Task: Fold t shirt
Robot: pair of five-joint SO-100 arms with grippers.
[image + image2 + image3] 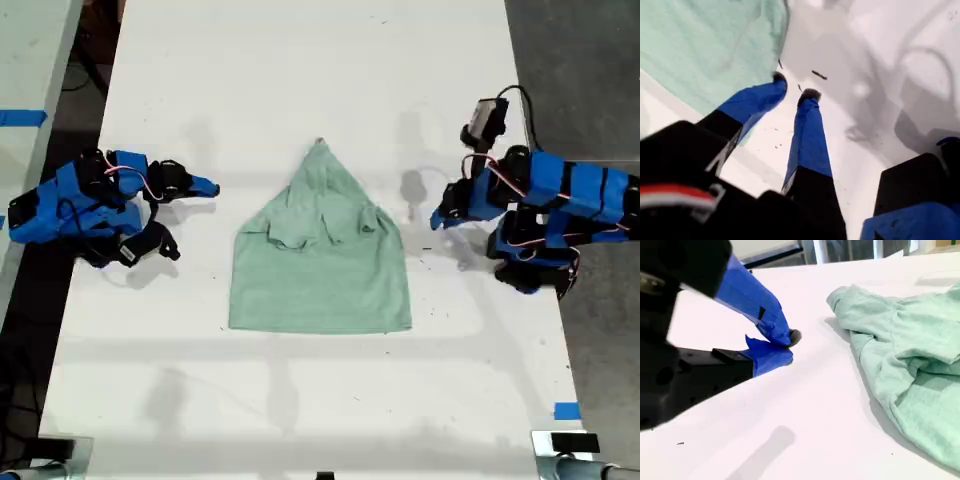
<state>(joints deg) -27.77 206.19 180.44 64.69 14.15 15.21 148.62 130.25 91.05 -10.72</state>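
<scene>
Shirt (320, 255) partly folded on table (300, 400); first pincer (795, 85) slightly parted, second pincer (787, 347) closed, both empty.

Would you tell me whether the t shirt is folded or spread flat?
Partly folded: the t shirt has its sleeves tucked inward, forming a pointed top, with the hem flat.

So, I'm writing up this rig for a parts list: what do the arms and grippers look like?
Both arms are bright blue with black joint blocks and thin red and white wires. My first gripper has blue fingers with black tips; my second gripper has blue tapered fingers on a black body.
</scene>
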